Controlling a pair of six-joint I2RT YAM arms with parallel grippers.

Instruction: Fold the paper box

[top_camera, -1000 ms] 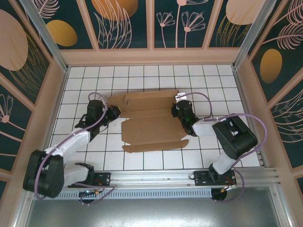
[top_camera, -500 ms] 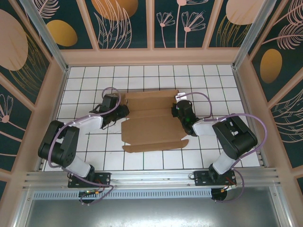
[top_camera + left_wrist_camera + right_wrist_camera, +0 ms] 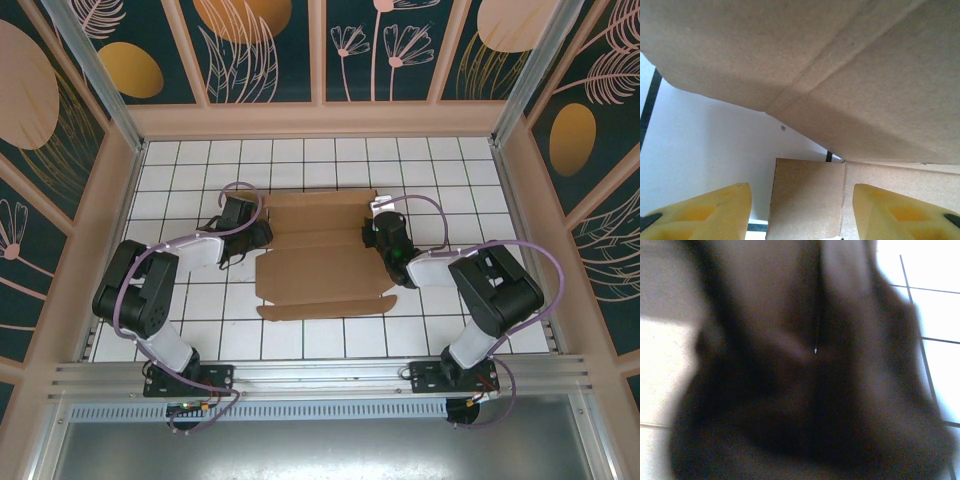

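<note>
Paper box (image 3: 325,262) on bench (image 3: 200,318) between my pincers; left pincer (image 3: 800,192) parted at its left flap, gripping nothing; right pincer (image 3: 372,232) at right edge, grip unreadable.

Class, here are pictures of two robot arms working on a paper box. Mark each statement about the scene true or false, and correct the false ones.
1. The paper box lies on a white tiled table. True.
2. The left gripper has its fingers pressed together. False: in the left wrist view its yellow fingers stand well apart.
3. The box is folded into a closed cube. False: it is an open cardboard sheet with flaps, mostly flat.
4. The right gripper is at the box's right edge. True.
5. Both grippers work at the same edge of the box. False: one is at the left edge and the other at the right.
</note>
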